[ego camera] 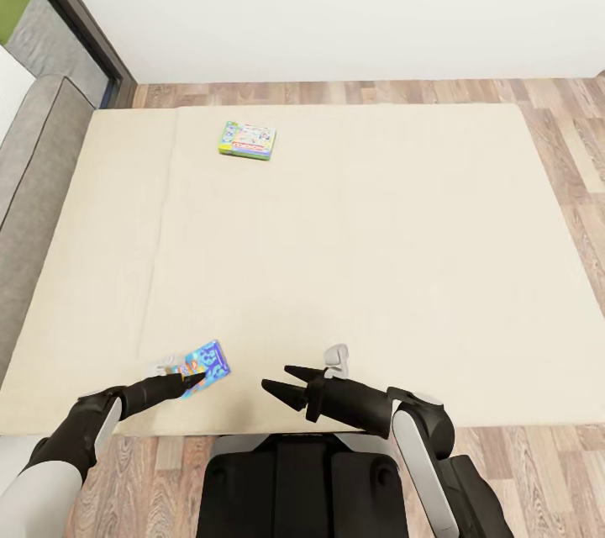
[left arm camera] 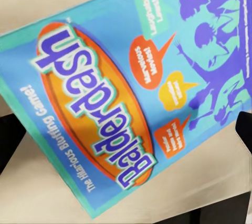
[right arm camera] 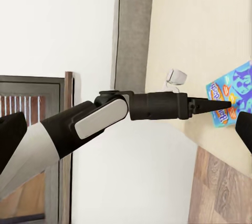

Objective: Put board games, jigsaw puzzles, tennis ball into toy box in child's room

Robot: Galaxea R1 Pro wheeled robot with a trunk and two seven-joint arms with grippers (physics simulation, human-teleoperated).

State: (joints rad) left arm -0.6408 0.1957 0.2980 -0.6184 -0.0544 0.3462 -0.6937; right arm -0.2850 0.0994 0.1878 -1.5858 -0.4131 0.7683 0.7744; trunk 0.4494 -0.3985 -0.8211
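The blue game (ego camera: 204,361) lies flat on the bed (ego camera: 353,252), near its front edge; its cover reads "Balderdash" in the left wrist view (left arm camera: 115,108). The left tool (ego camera: 192,379) is right at the box's near side, but whether its fingers are spread or closed I cannot tell. A second game (ego camera: 248,140) lies well apart, toward the far side. The right tool (ego camera: 281,381) hovers beside the blue box with fingers spread, empty.

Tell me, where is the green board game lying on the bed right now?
In the head view, the green board game lies flat on the bed at its far left part, near the wall, far from the blue board game at the near edge.
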